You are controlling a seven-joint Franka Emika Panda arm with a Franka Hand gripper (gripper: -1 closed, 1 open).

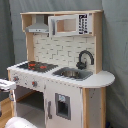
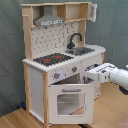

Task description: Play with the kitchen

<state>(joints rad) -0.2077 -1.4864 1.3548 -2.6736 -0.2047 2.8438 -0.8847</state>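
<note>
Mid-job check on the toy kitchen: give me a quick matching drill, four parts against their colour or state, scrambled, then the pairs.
Things:
1. stovetop
2. faucet
3. hood
4. oven door

Colour or state:
A. grey
B. swung open, with a window
C. black with red rings
D. black, arched over the sink

Pairs: 1-C, 2-D, 3-A, 4-B.

All belong to the kitchen; the end effector sits beside the open oven door.
</note>
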